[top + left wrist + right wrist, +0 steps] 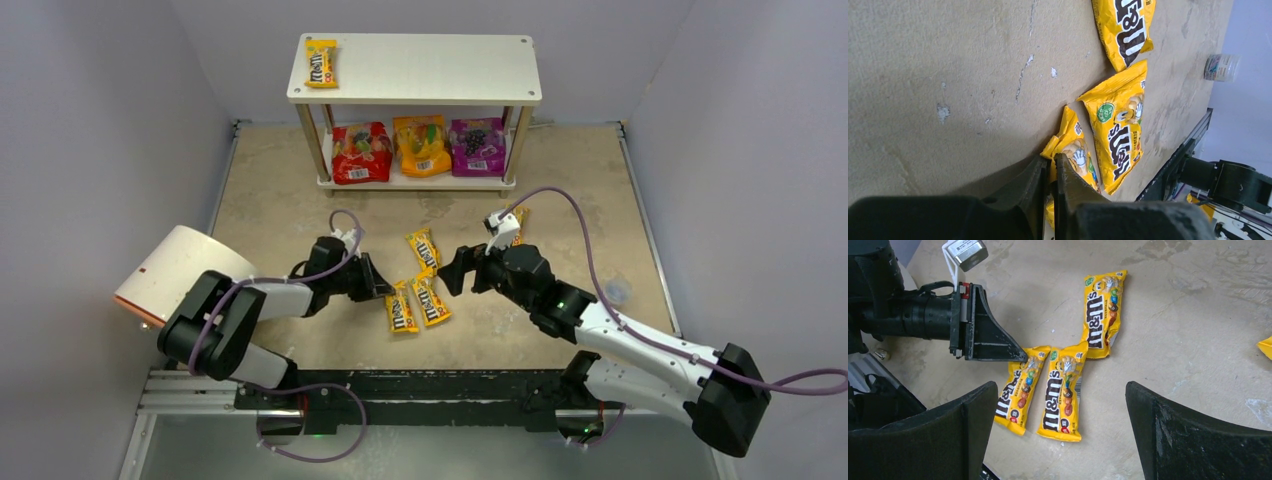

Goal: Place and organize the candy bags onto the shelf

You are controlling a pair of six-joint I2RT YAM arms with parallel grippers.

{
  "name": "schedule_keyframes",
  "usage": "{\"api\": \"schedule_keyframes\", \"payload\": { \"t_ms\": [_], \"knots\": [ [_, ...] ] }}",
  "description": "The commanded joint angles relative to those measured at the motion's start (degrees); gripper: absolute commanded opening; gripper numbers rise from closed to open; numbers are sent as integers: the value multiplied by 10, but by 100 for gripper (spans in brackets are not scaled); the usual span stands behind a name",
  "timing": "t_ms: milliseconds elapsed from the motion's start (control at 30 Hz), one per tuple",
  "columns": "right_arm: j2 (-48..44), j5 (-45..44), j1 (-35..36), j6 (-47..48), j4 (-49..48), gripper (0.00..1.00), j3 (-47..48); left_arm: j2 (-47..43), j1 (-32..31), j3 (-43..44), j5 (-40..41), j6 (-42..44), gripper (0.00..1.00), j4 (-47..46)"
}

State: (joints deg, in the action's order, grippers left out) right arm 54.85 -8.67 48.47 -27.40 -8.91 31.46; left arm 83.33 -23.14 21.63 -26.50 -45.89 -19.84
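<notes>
The shelf stands at the back. One yellow M&M's packet lies on its top board at the left. The red, orange and purple pouches sit on its lower board. Three yellow packets lie mid-table. My left gripper is shut on the corner of the leftmost packet, which rests on the table. My right gripper is open above the packets. Another packet peeks out behind my right wrist.
A white-and-orange cylinder lies at the left by my left arm. A small clear cup sits at the right. Grey walls enclose the table on three sides. A metal rail runs along the near edge.
</notes>
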Motion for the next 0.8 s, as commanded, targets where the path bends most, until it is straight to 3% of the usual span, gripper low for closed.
{"api": "schedule_keyframes", "payload": {
  "t_ms": [0,100,267,433,600,767],
  "knots": [
    [0,-18,0,1,-6,99,0,11,-6,4,-26,15,7,-31],
    [-1,-16,0,35,-11,99,2,0,-6,33,-38,38,3,0],
    [3,68,0,126,-50,99,4,-43,-6,83,-105,66,2,20],
    [52,146,0,137,-43,99,66,-92,-11,120,-168,146,2,56],
    [115,245,0,153,11,96,121,-110,-23,121,-252,168,2,1],
    [121,291,0,183,18,91,122,-119,-51,112,-333,174,0,-73]
  ]
}}
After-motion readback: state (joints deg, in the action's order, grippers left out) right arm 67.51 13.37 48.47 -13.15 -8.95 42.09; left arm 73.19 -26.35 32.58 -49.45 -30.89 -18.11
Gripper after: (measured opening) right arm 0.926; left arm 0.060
